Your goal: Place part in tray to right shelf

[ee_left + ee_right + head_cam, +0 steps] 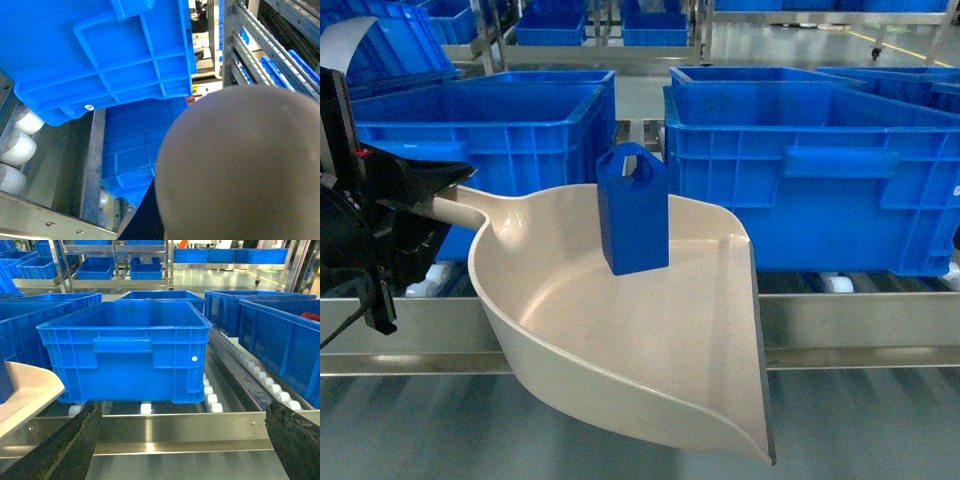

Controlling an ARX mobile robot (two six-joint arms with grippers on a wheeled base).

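The left end effector (415, 195) grips the tray (620, 330) by its handle at the left of the head view, its fingers pressed onto the handle. It holds the scoop out in front of the shelf (860, 325), the mouth facing right and the raised back wall low and near, probably so the load cannot slide out toward the robot.

The part (633, 210) stands upright inside the tray, on the far side of the floor close to the far wall, its handle loop on top. It looks free-standing, so a tilt or jolt could tip it.

Beyond the tray, two blue crates (810, 180) sit on the shelf's white rollers (210, 392) behind the shiny front rail. A narrow gap lies between them directly behind the part.

The right end effector (182, 440) is spread wide; in its wrist view the two dark fingers (65, 445) frame the rail and one crate, holding nothing. It sits low and near the rail, seemingly kept ready to help or simply clear of the carry.

The left wrist view shows only the tray's rounded underside, crate bottoms and rollers.

The carry seems well along: the tray already fronts the shelf, but the part is not yet on it.
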